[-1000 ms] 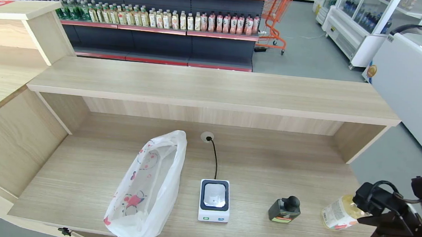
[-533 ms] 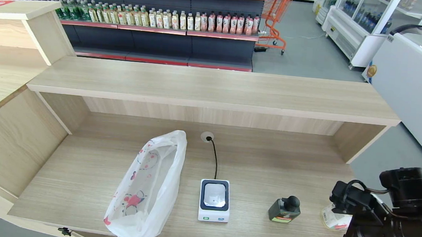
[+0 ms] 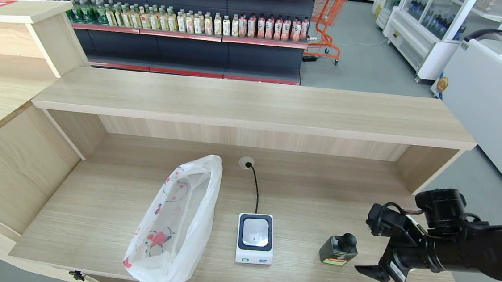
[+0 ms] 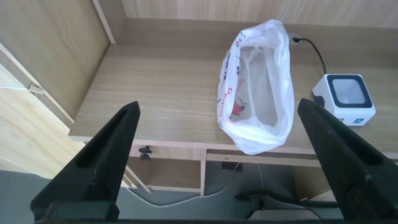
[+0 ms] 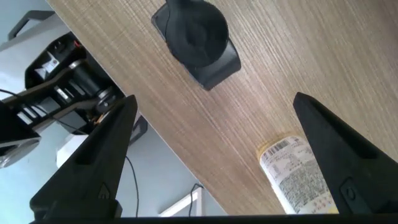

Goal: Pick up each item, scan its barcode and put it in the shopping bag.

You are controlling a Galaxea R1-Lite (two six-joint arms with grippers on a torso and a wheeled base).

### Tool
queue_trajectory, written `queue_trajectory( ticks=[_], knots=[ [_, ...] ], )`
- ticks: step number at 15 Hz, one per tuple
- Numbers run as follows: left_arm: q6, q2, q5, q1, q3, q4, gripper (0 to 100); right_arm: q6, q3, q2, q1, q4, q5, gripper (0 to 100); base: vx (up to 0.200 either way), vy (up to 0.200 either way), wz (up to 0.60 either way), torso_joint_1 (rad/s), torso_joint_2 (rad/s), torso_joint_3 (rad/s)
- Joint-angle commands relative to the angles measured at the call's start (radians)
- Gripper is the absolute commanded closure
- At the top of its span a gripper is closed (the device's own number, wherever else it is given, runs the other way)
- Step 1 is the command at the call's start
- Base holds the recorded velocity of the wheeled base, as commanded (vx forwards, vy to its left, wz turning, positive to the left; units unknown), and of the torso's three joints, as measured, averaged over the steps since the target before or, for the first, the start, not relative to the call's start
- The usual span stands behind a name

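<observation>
A small dark bottle (image 3: 338,251) with a round black cap stands on the counter (image 3: 318,195), right of the white barcode scanner (image 3: 255,237). The same dark bottle (image 5: 198,40) appears in the right wrist view, with a yellow bottle (image 5: 298,177) lying on its side beside it, label and barcode up. My right gripper (image 3: 378,255) hovers open just right of the dark bottle, holding nothing; the arm hides the yellow bottle from the head camera. A white printed shopping bag (image 3: 177,225) lies open left of the scanner. My left gripper (image 4: 217,168) hangs open off the counter's front edge, before the bag (image 4: 258,87).
The scanner's black cable (image 3: 255,186) runs back to a hole in the counter. A raised wooden ledge (image 3: 254,105) walls the back, and a side panel closes the left end. Store shelves with bottles, an orange cart and freezers stand behind.
My right arm has swung left over the counter's right end, covering the yellow bottle in the head view and ending close to the dark bottle. Bag, scanner and dark bottle have not moved.
</observation>
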Motion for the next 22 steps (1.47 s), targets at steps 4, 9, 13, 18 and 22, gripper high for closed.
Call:
queue_trajectory(
  ticks=[4,9,13,18,22],
  knots=[
    [0.0,0.0,0.0,0.002,0.0,0.0,0,0.0,-0.067,0.154,0.071,-0.058,0.003,0,0.0,0.0,0.0,0.0,0.0,0.0],
    [0.0,0.0,0.0,0.0,0.0,-0.001,0,-0.009,-0.084,0.258,0.132,-0.192,0.0,0,0.0,0.0,0.0,0.0,0.0,0.0],
    [0.0,0.0,0.0,0.0,0.0,0.0,0,-0.026,-0.099,0.285,0.146,-0.196,-0.002,100,0.0,0.0,0.0,0.0,0.0,0.0],
    [0.0,0.0,0.0,0.0,0.0,-0.001,0,-0.025,-0.081,0.24,0.142,-0.198,0.001,100,0.0,0.0,0.0,0.0,0.0,0.0],
    [0.0,0.0,0.0,0.0,0.0,-0.001,0,0.161,-0.038,0.062,0.119,-0.21,0.031,100,0.0,0.0,0.0,0.0,0.0,0.0]
  ],
)
